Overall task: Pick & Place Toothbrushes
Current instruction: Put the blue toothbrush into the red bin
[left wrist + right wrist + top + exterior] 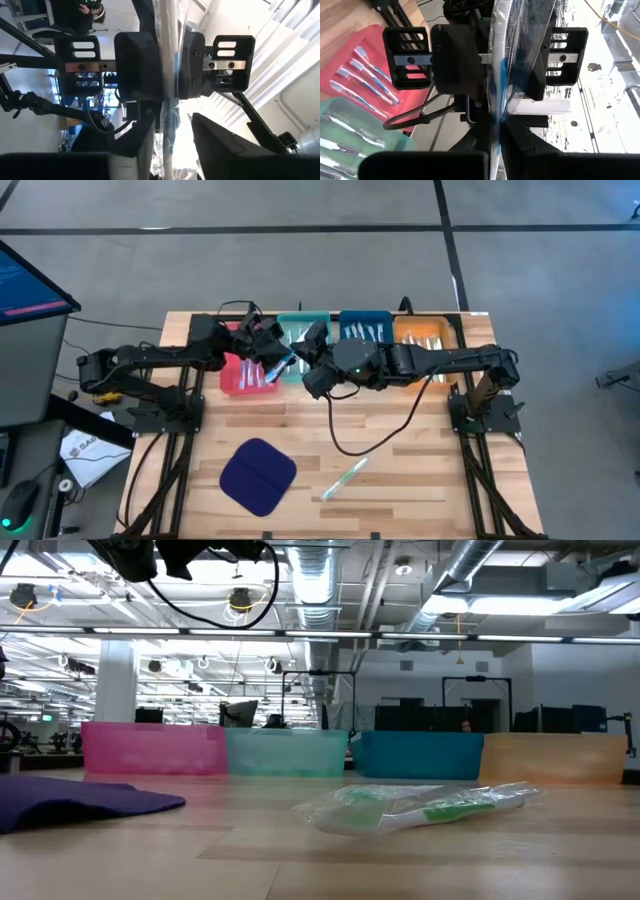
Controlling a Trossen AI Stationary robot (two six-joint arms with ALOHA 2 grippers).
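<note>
Nearest on the counter (420,480) lies a wrapped green toothbrush (345,477), flat and untouched, with a dark blue cloth pad (258,476) just beside it toward the left. Farther back, the two arms meet in the air above the row of trays, at the seam between the red tray (236,376) and the teal tray (300,330). Between them hangs a blue toothbrush in its clear wrapper (506,65). The right gripper (312,370) has its fingers pressed tight on the wrapper; the left gripper (272,352) has its fingers narrowed around the same packet, though I cannot tell whether they pinch it firmly yet. This looks like a handover from one arm to the other, or a joint pull at the wrapper. The next move would call for one side to hold fast while the other lets go, then a short drop toward the red tray, where blue brushes (367,80) already lie. Beyond stand the blue tray (365,328) and orange tray (425,332), each holding brushes.
</note>
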